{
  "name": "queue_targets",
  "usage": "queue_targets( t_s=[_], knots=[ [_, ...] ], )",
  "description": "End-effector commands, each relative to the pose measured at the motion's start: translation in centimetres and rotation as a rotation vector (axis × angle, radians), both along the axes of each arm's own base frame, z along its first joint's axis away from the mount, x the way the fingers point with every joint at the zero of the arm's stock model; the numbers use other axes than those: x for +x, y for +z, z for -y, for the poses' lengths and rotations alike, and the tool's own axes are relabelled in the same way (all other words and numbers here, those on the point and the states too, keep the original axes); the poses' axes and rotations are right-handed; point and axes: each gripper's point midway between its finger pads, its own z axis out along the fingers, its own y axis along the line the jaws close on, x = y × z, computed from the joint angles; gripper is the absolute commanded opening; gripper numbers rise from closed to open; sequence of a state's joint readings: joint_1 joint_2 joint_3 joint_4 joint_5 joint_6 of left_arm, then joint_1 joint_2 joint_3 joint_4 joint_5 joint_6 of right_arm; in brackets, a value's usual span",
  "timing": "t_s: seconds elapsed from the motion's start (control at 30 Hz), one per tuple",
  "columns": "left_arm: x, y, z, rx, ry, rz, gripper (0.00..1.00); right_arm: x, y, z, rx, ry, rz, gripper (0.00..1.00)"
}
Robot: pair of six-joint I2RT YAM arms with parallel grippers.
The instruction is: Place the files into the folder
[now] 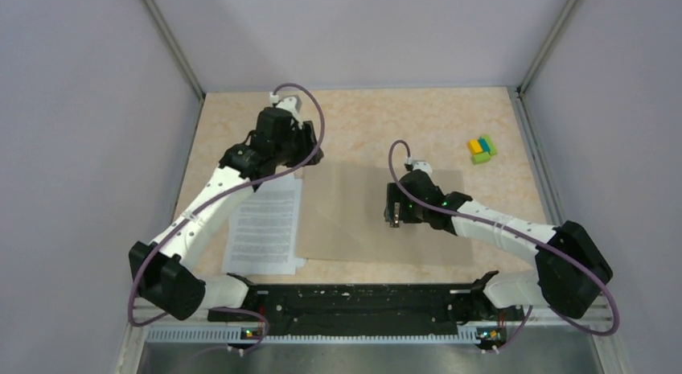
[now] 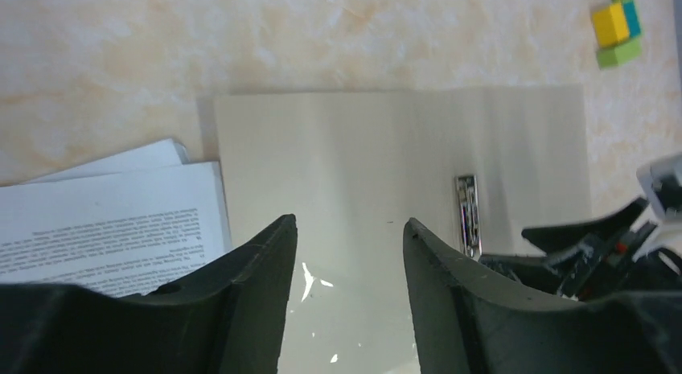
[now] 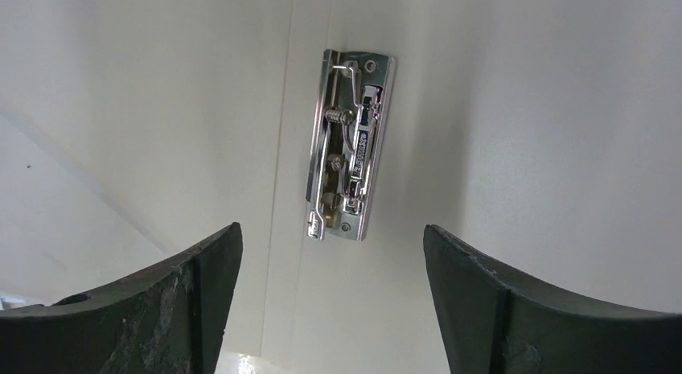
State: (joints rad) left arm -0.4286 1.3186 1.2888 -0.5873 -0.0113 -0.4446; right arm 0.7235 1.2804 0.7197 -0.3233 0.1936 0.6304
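Top view: the open folder (image 1: 346, 221) lies flat, files (image 1: 264, 225) touching its left edge, coloured blocks (image 1: 482, 149) well apart. Left wrist: left gripper (image 2: 350, 225) half-open, empty, over the folder. Right wrist: right gripper (image 3: 331, 229) wide, empty, above the metal clip (image 3: 347, 149).

We see small block cluster (image 1: 482, 149), yellow, blue and green, lying on table (image 1: 362, 117) near far right corner. Table beige, marbled pattern.

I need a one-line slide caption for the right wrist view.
Right gripper, fingers apart, hovers over the metal clip inside the open folder.
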Motion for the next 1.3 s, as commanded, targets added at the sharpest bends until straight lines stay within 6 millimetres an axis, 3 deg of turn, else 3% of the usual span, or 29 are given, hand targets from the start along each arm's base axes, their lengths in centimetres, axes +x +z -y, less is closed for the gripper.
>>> queue_targets(
  t_s=[0.0, 0.17, 0.3, 0.6, 0.73, 0.9, 1.27],
  knots=[
    [-3.1, -5.9, 3.3, -0.004, -0.110, -0.148, 0.54, 0.6, -1.1, -0.5, 0.017, -0.022, -0.003, 0.81],
    [-4.7, -9.9, 6.4, -0.037, -0.157, -0.237, 0.47, 1.4, -2.0, -1.0, -0.005, -0.027, -0.011, 0.74],
    [-5.8, -12.4, 7.8, -0.057, -0.165, -0.291, 0.42, 1.5, -3.0, -0.9, -0.034, -0.023, -0.031, 0.62],
    [-7.8, -14.9, 9.1, -0.073, -0.176, -0.351, 0.41, 0.9, -4.0, 1.0, -0.112, -0.035, -0.033, 0.36],
    [-8.2, -15.6, 9.2, -0.064, -0.175, -0.369, 0.41, 0.3, -4.3, 1.7, -0.127, -0.036, -0.041, 0.30],
    [-8.5, -16.9, 8.9, -0.057, -0.142, -0.401, 0.39, -0.3, -3.8, 2.0, -0.118, -0.036, -0.037, 0.29],
    [-9.8, -20.4, 6.6, 0.009, 0.023, -0.455, 0.30, -0.4, -0.9, 0.5, -0.044, 0.017, -0.011, 0.28]
  ],
)
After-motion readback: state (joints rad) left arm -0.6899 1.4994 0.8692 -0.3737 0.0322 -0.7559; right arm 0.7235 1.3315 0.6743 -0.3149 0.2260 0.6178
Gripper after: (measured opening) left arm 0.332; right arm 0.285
